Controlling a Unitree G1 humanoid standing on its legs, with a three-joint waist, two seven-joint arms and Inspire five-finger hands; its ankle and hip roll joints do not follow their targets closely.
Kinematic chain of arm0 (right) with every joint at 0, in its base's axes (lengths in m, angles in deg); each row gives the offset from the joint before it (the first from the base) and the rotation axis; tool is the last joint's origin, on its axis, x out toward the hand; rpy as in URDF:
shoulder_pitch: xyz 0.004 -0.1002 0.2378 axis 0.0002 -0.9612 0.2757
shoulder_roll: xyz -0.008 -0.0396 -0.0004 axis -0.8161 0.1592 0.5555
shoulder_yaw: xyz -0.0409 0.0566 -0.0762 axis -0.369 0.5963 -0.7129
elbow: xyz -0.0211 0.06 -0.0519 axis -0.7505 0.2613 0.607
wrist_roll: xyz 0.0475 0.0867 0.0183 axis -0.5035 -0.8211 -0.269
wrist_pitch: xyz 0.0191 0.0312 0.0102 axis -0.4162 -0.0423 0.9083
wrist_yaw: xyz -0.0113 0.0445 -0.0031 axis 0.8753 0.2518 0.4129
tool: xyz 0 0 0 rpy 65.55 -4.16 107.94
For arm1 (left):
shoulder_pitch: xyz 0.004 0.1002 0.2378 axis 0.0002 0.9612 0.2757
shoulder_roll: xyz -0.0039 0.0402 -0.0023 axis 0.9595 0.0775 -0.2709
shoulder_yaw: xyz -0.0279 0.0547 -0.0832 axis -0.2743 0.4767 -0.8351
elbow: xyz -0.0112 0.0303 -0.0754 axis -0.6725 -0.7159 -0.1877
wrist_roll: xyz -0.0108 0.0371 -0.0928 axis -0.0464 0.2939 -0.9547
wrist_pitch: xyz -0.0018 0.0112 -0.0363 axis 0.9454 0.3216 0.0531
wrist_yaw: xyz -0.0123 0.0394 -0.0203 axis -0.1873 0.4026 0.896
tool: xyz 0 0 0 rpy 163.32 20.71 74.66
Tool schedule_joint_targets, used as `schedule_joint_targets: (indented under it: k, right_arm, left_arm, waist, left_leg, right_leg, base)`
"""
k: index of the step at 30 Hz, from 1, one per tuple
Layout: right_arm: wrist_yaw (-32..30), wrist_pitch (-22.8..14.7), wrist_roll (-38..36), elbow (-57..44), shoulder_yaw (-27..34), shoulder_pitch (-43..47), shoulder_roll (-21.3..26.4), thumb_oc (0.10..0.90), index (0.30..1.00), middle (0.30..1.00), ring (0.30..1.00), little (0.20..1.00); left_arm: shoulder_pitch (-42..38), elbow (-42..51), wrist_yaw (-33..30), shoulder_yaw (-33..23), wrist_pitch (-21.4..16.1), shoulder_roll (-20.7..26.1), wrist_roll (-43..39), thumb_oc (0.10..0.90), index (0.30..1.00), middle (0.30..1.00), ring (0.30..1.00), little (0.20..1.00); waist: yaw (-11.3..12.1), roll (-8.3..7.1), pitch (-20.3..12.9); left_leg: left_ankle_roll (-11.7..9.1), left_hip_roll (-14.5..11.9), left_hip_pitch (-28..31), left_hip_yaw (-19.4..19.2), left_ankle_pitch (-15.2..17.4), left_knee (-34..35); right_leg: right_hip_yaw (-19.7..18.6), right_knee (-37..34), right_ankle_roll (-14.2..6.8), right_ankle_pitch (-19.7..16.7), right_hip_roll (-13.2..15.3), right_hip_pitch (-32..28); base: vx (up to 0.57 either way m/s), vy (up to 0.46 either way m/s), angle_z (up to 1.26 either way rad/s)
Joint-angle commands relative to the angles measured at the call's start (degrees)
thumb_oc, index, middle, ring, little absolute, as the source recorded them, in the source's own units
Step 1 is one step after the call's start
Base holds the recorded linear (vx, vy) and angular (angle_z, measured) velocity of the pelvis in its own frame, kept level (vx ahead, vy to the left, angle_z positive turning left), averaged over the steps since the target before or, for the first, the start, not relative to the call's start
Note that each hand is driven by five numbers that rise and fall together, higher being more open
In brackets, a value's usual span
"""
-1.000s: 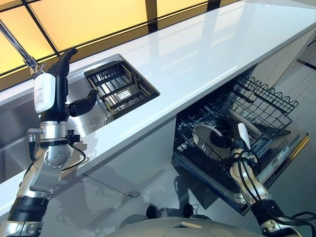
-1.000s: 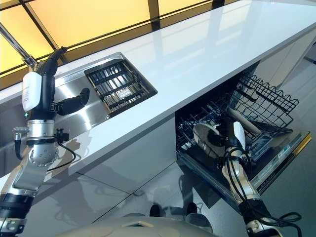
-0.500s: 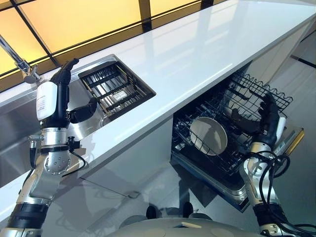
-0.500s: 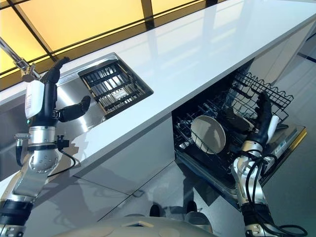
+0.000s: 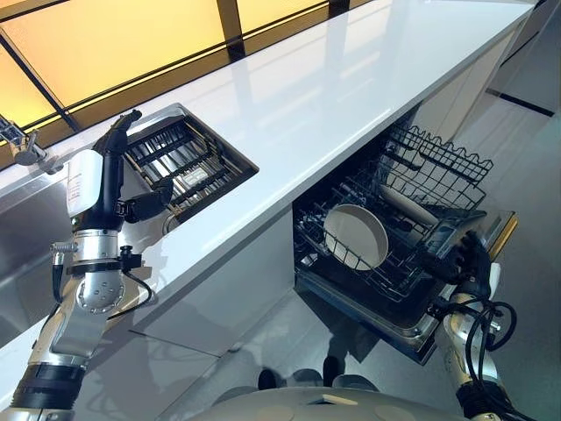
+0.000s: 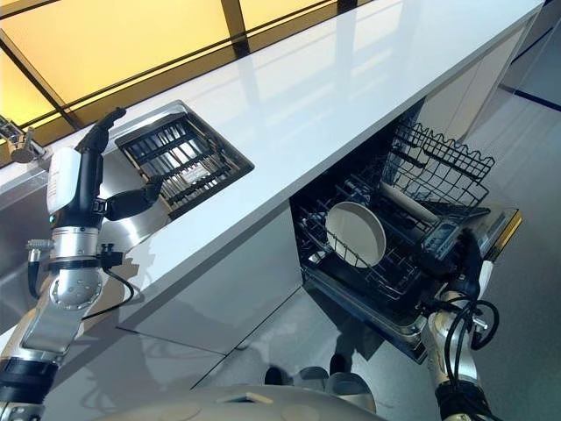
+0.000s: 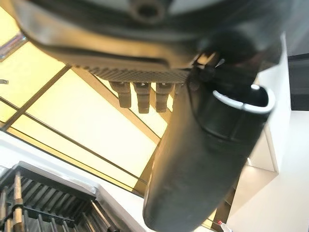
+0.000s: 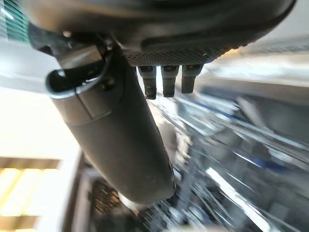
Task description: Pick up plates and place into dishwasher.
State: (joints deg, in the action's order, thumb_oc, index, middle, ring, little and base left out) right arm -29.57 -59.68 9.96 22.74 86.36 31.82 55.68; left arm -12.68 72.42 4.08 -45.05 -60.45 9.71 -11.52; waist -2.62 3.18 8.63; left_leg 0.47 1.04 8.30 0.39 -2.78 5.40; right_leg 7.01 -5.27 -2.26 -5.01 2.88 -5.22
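Note:
A white plate (image 5: 355,237) stands on edge in the lower rack (image 5: 390,279) of the open dishwasher, under the counter. My right hand (image 5: 462,260) hangs to the right of the plate, over the lowered door (image 5: 501,235), apart from the plate and holding nothing. In the right wrist view its thumb (image 8: 116,140) sticks out straight and nothing lies between it and the fingers. My left hand (image 5: 98,180) is raised beside the sink with fingers pointing up and thumb (image 7: 203,159) spread; it is open and empty.
A dark slatted drying rack (image 5: 186,162) sits in the steel sink (image 5: 35,219), with a faucet (image 5: 19,145) at far left. The long white counter (image 5: 333,88) runs across. A black wire upper basket (image 5: 438,167) juts out above the plate, with a pale long item (image 5: 408,203) beside it.
My right hand let go of the plate and swung out to the right towards the door's edge. The plate stays upright in the rack. The camera has shifted.

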Motion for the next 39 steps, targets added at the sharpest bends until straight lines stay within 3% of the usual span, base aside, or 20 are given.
schedule_joint_targets:
  k: [1,10,14,19,22,24,26,31,33,35,37,39]
  right_arm:
    - [5.96,-1.93,-4.4,2.11,-0.5,9.23,4.9,0.8,0.9,0.9,0.9,0.9]
    - [11.35,2.71,-14.6,8.94,-3.17,15.01,6.13,0.8,0.9,0.9,0.9,0.9]
    - [18.03,2.39,-24.72,6.25,-4.39,17.74,5.12,0.8,0.9,0.9,0.9,0.9]
    - [28.45,0.57,-37.48,-2.11,-8.15,22.51,0.48,0.8,0.9,0.9,0.9,0.9]
    - [35.29,2.76,-49.12,-8.95,-11.46,24.57,-3.28,0.8,0.9,0.9,0.9,0.9]
    - [42.03,6.48,-59.5,-14.81,-14.61,27.28,-7.4,0.8,0.9,0.9,0.9,0.9]
    - [44.32,6.33,-61.45,-17.26,-16.38,28.74,-9.37,0.8,0.9,0.9,0.9,0.9]
    - [43.75,-0.29,-55.46,-23.53,-19.28,30.77,-11.9,0.8,0.9,0.9,0.9,0.9]
    - [38.82,-5.48,-48.0,-24.05,-19.49,30.95,-11.6,0.8,0.9,0.9,0.9,0.9]
    - [29.6,-10.25,-35.33,-23.53,-18.94,30.4,-10.61,0.8,0.9,0.9,0.9,0.9]
    - [19.54,-11.98,-21.17,-22.17,-17.87,29.32,-8.3,0.8,0.9,0.9,0.9,0.9]
    - [15.3,-11.49,-14.91,-21.63,-16.19,27.16,-6.28,0.8,0.9,0.9,0.9,0.9]
  left_arm:
    - [-8.75,-1.17,-1.21,-2.0,-1.63,3.95,-3.44,0.8,0.9,0.9,0.9,0.9]
    - [-10.85,-0.91,-0.94,0.64,-0.37,5.6,-4.04,0.8,0.9,0.9,0.9,0.9]
    - [-11.18,-0.85,-0.78,1.42,-0.35,5.76,-3.97,0.8,0.9,0.9,0.9,0.9]
    - [-11.83,-2.26,-0.97,2.24,-1.27,4.9,-4.02,0.8,0.9,0.9,0.9,0.9]
    - [-12.16,-2.81,-0.91,2.73,-1.37,4.33,-4.06,0.8,0.9,0.9,0.9,0.9]
    - [-12.19,-3.6,-0.98,3.41,-2.07,3.53,-4.15,0.8,0.9,0.9,0.9,0.9]
    - [-12.4,-3.77,-0.93,4.09,-2.0,2.95,-3.92,0.8,0.9,0.9,0.9,0.9]
    - [-11.97,-3.02,0.11,4.93,-1.81,1.73,-3.24,0.8,0.9,0.9,0.9,0.9]
    - [-11.7,-2.84,0.59,4.99,-1.92,1.71,-3.39,0.8,0.9,0.9,0.9,0.9]
    - [-11.3,-2.64,0.86,4.84,-1.9,1.67,-3.53,0.8,0.9,0.9,0.9,0.9]
    - [-10.81,-2.3,0.72,4.76,-1.71,1.66,-3.61,0.8,0.9,0.9,0.9,0.9]
    - [-9.89,-2.14,0.55,4.03,-2.03,1.11,-3.14,0.8,0.9,0.9,0.9,0.9]
  waist:
    - [2.31,0.69,0.47]
    - [4.82,1.5,1.97]
    - [5.92,1.53,2.33]
    - [7.25,1.48,2.32]
    - [7.87,1.33,2.01]
    - [8.68,1.26,1.64]
    - [9.13,1.22,1.38]
    - [10.17,0.87,0.49]
    - [10.26,0.69,0.12]
    - [9.98,0.56,-0.12]
    - [9.42,0.5,-0.21]
    - [8.73,0.5,-0.17]
  left_leg:
    - [1.28,3.87,0.76,-2.22,7.03,-0.48]
    - [0.8,3.89,-0.35,-0.23,6.28,-0.55]
    - [0.74,3.85,-0.42,0.67,5.98,-0.69]
    - [0.81,4.16,-0.61,1.78,5.65,-0.93]
    - [0.81,4.31,-0.75,2.21,5.39,-1.01]
    - [0.88,4.5,-0.77,2.65,5.26,-1.2]
    - [0.95,4.68,-0.88,2.89,5.35,-1.58]
    - [1.27,5.32,-1.3,3.53,5.88,-2.98]
    - [1.4,5.55,-1.3,3.78,6.0,-3.14]
    - [1.53,5.63,-1.21,3.86,6.16,-3.19]
    - [1.66,5.7,-1.1,3.73,6.27,-3.22]
    - [1.82,5.64,-0.75,3.48,6.43,-3.07]
  right_leg:
    - [3.28,5.74,-1.21,10.2,-2.75,-1.08]
    - [4.95,5.4,-0.66,9.99,-2.45,-1.07]
    - [5.9,5.38,-0.31,10.07,-2.31,-1.51]
    - [6.91,4.84,0.08,10.06,-2.15,-2.12]
    - [7.28,4.31,0.17,9.92,-2.06,-2.44]
    - [7.53,3.77,0.27,9.83,-2.02,-2.91]
    - [7.58,3.49,0.35,9.8,-1.95,-3.16]
    - [7.34,2.75,0.56,9.65,-1.79,-3.78]
    - [6.86,2.58,0.58,9.56,-1.9,-3.83]
    - [6.22,2.59,0.54,9.51,-1.98,-3.72]
    - [5.27,2.57,0.53,9.35,-2.07,-3.56]
    - [4.41,2.66,0.34,9.16,-2.18,-3.39]
  base:
    - [0.02,-0.03,0.04]
    - [0.01,-0.01,0.08]
    - [0.03,-0.005,0.14]
    - [0.02,0.01,0.13]
    - [0.02,0.01,0.02]
    - [0.05,0.017,0.01]
    - [0.05,0.016,0.02]
    - [0.05,0.014,0.02]
    - [0.04,0.008,0.07]
    - [0.03,0.01,0.04]
    - [0.01,0.007,0.02]
    - [0.03,0.008,0.04]
